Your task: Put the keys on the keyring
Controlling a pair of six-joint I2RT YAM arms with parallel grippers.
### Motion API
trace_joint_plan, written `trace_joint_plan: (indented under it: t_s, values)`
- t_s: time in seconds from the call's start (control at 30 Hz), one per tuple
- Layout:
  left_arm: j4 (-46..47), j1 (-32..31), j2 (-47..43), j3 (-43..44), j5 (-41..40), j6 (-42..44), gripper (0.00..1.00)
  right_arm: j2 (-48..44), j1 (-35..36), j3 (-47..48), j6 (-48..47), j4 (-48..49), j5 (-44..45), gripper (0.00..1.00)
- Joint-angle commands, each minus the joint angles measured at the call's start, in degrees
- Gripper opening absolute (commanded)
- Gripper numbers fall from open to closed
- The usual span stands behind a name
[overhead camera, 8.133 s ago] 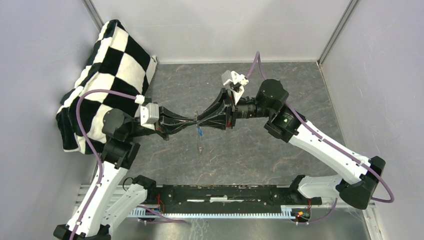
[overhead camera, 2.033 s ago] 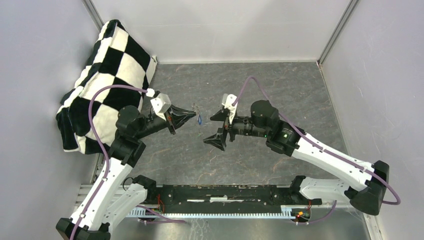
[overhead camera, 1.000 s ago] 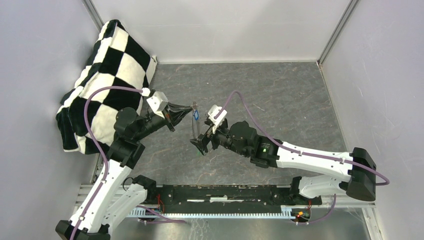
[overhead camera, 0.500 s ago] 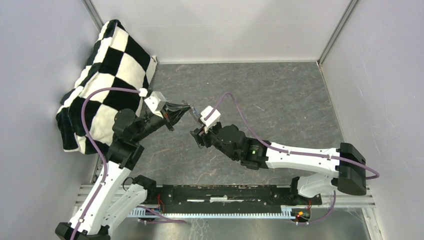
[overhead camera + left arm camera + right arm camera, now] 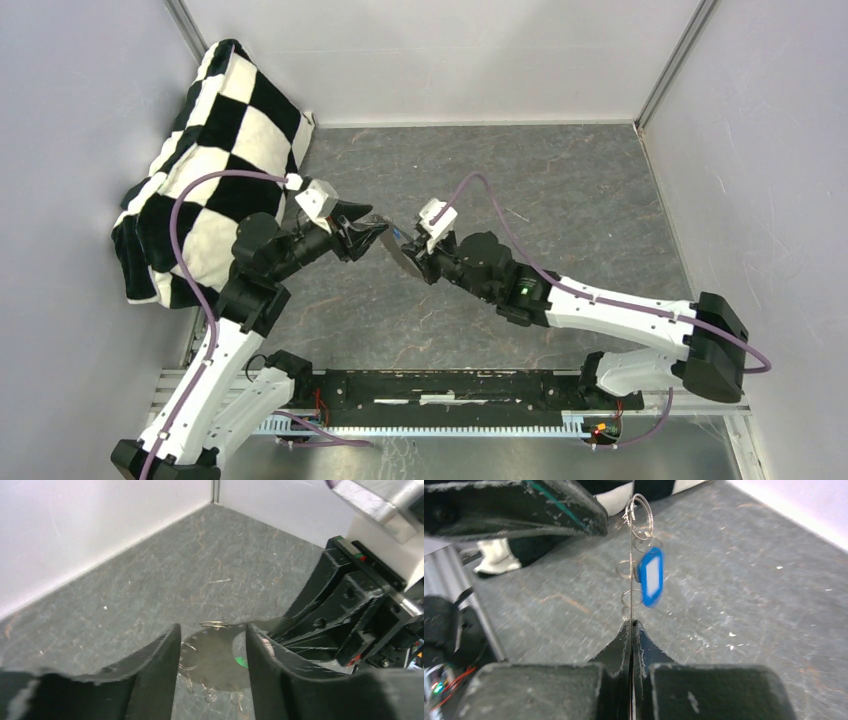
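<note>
Your right claw is clenched on the keyring. In its wrist view the two fingers are pressed flat together, and the keyring rises edge-on from between their tips as a thin upright line. Small wire loops stick out along that edge, with larger ones at the top.

The blue key hangs just beside the keyring, below those top loops. You see its blue head with a pale centre, but no blade, and you cannot tell whether it is threaded on.

Your left claw is released. Its fingers stand apart with the keyring between them, and neither finger is pressing on it. From that wrist the keyring shows its broad side, a grey oval with the loops dangling off its lower rim. Of the green key only a small green spot shows, against the finger nearer the right claw.

From the top camera, both claws meet to the right of the checked cloth, level with its lower half. The keyring is held in the air there, above the tabletop and clear of the cloth. The left claw reaches in from the cloth's side. The right claw comes from the far side of the meeting point, away from the cloth. In that view the keyring shows as a curved grey strip between the claws, with a blue speck on it.
</note>
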Motion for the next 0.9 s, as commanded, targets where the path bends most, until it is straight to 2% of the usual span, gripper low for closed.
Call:
trace_joint_plan:
  t_s: [0.0, 0.03, 0.1, 0.13, 0.17, 0.27, 0.4, 0.47, 0.57, 0.7, 0.87]
  values:
    - [-3.75, -0.13, 2.44, 2.64, -4.43, 1.33, 0.64, -5.43, -6.39, -5.11, 6.26, 3.34, -20.4, 0.01]
    - [-4.27, -0.16, 3.08, 3.23, -5.11, 1.78, 0.65, -5.59, -8.16, -6.39, 8.79, 4.32, -26.57, 0.01]
    - [-5.67, -0.14, 4.56, 4.78, -5.93, 3.25, 0.77, -4.9, -11.95, -8.03, 15.48, 5.51, -36.38, 0.01]
    - [-6.15, -0.15, 5.02, 5.47, -6.05, 3.59, 0.84, -4.23, -13.05, -7.86, 17.42, 4.27, -39.03, 0.01]
    - [-6.8, -0.1, 5.43, 6.09, -5.86, 4.11, 0.87, -3.35, -14.39, -7.58, 19.16, 2.88, -41.04, 0.01]
    - [-8.94, -0.07, 6.34, 8.22, -6.42, 5.61, 0.89, -1.02, -18.08, -5.03, 19.52, -4.49, -42.81, 0.01]
    - [-15.57, -0.03, 8.32, 12.81, -9.26, 7.32, 0.95, 0.16, -23.04, 0.62, 9.4, -17.31, -33.01, 0.0]
    - [-20.35, -0.08, 10.25, 15.7, -11.46, 8.39, 0.99, 0.94, -26.02, 2.1, 6.16, -19.16, -30.04, 0.01]
    - [-27.55, 0.06, 13.59, 19.6, -14.69, 9.57, 1.0, 3.12, -28.56, 4.79, -0.06, -21.51, -20.94, 0.0]
    - [-36.63, 1.19, 18.96, 24.79, -18.98, 9.21, 1.0, 7.19, -30.35, 5.82, -8.82, -18.16, -10.88, 0.01]
    - [-46.36, 6.2, 26.23, 29.9, -19.83, 10.25, 1.0, 17.72, -30.33, 9.38, -20.65, -15.85, -0.55, 0.01]
